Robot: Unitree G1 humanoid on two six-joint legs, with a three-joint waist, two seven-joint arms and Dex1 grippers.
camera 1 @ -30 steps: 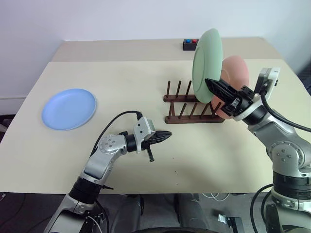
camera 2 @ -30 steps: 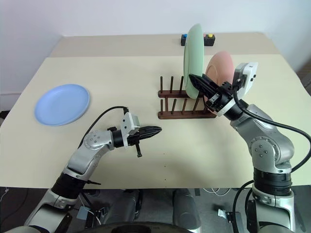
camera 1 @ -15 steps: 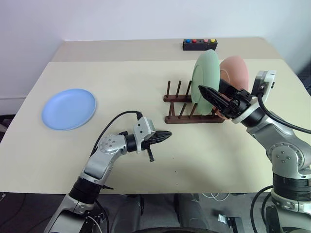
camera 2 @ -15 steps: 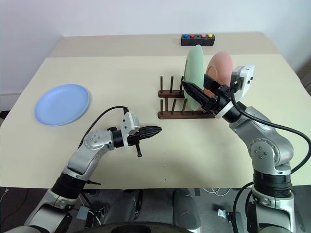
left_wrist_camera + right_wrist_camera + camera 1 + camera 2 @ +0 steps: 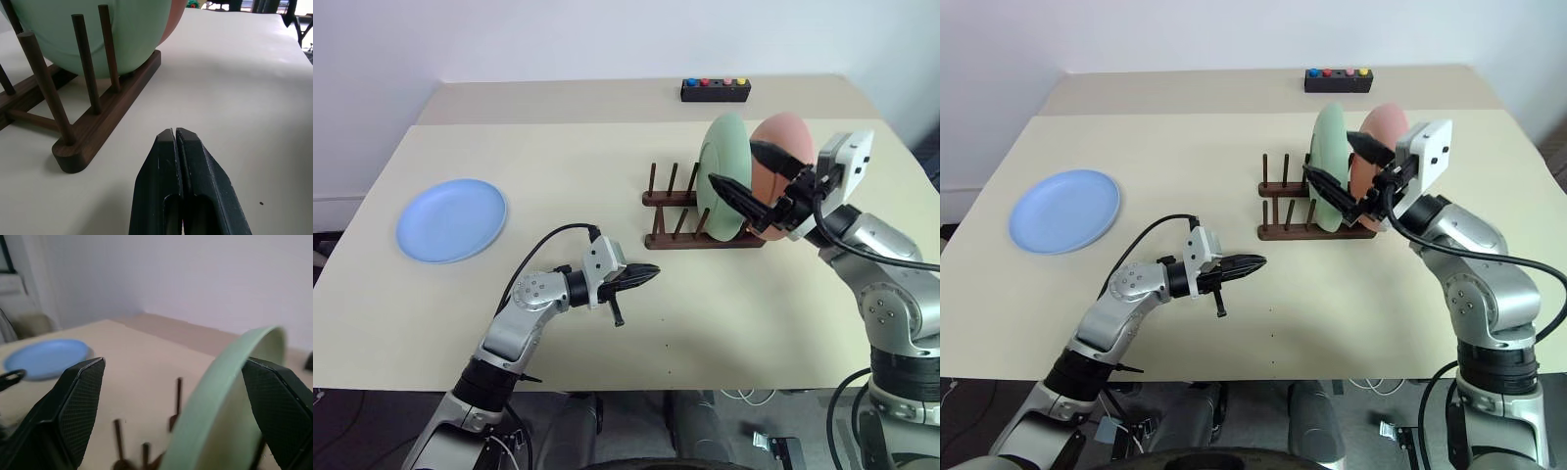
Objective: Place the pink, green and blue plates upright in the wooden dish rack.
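Standing upright in the wooden dish rack (image 5: 703,217), the green plate (image 5: 722,172) and pink plate (image 5: 781,157) sit with only the green one between the right gripper's (image 5: 750,172) spread fingers, the left gripper (image 5: 644,276) pinched together, the blue plate (image 5: 452,218) flat on the table (image 5: 558,166).

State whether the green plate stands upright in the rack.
Upright: the green plate stands on edge between the wooden dish rack pegs.

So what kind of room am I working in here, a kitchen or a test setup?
Most likely a lab or test bench rather than a kitchen: a bare beige table against a plain white wall, a small black box with coloured buttons at its far edge, and only the wooden dish rack and plates set out.
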